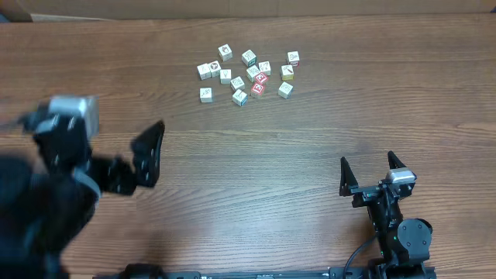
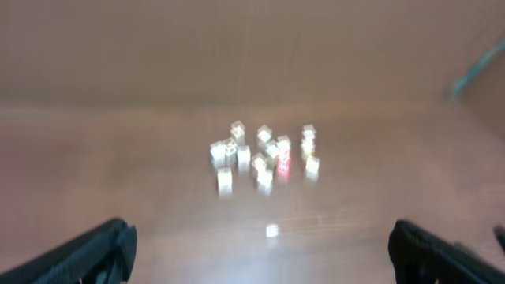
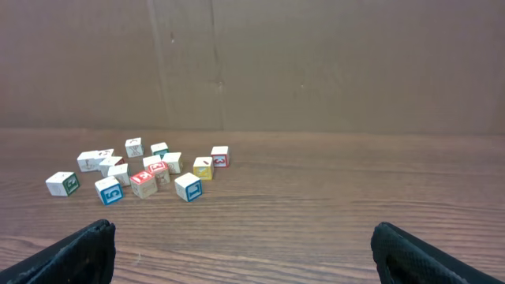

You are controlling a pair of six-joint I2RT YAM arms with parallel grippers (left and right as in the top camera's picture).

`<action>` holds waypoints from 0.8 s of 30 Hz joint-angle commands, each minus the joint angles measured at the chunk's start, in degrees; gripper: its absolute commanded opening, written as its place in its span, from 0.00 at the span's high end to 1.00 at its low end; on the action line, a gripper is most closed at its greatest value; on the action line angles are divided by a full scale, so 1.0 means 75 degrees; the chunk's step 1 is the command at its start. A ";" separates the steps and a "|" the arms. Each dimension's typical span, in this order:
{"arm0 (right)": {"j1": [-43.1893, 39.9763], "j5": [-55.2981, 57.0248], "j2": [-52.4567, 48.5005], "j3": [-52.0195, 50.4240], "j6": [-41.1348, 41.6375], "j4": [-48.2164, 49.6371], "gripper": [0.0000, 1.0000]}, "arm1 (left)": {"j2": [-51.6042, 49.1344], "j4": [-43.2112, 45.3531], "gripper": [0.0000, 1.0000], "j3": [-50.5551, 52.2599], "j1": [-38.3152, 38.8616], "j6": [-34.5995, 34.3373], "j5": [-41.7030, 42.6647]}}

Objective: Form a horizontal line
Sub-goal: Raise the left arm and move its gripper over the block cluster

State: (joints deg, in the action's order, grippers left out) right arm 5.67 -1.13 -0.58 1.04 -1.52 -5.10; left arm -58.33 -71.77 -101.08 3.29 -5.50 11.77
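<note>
Overhead: picture cubes [image 1: 238,83] clustered on wood-grain table [image 1: 310,155], brown wall [image 1: 232,6] beyond.

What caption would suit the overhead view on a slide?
Picture cubes lie scattered on the table; left gripper and right gripper open, away.

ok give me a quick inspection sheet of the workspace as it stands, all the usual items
surface: wooden table, bare wood around the cluster
job's things: picture cubes in a loose cluster at the far middle, two red-faced cubes among them; no straight row formed
clutter: nothing seen
grippers: left fingers open, holding nothing, arm blurred in the overhead view; right fingers open, holding nothing, both well short of the cubes
cables: dark cable at the right arm's base, off the work area
surroundings: plain brown wall behind the table
</note>
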 commanded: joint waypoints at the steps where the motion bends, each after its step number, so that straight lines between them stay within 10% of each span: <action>1: 0.0029 -0.0009 0.0047 -0.0079 -0.0035 0.0041 0.00 | -0.1259 -0.0970 0.00 -0.0985 -0.0035 0.0289 0.0009; 12: 0.0029 -0.0006 0.0047 -0.0079 -0.0035 0.0041 0.00 | -0.4334 -0.2838 0.00 -0.1288 -0.0035 0.0283 0.0793; 13: 0.0029 -0.0009 0.0047 -0.0079 -0.0035 0.0041 0.00 | -0.4572 -0.2929 0.10 -0.1288 -0.0035 0.0283 0.1003; 14: 0.0029 -0.0006 0.0047 -0.0079 -0.0035 0.0041 0.00 | -0.4771 -0.2990 0.79 -0.1288 -0.0035 0.0280 0.1139; 15: 0.0029 -0.0009 0.0047 -0.0079 -0.0035 0.0041 0.00 | -0.4986 -0.3054 0.96 -0.1285 -0.0035 0.0277 0.1268; 22: 0.0029 -0.0006 0.0047 -0.0079 -0.0035 0.0041 0.00 | -0.6199 -0.3139 0.95 -0.1285 0.0041 0.0280 0.1571; 24: 0.0029 -0.0006 0.0047 -0.0079 -0.0035 0.0041 0.00 | -0.6513 -0.3136 0.61 -0.1285 0.0044 0.0277 0.1574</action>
State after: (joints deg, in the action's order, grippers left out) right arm 5.67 -1.13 -0.58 1.04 -1.50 -5.15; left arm -104.90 -95.11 -109.58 3.38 -3.97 21.52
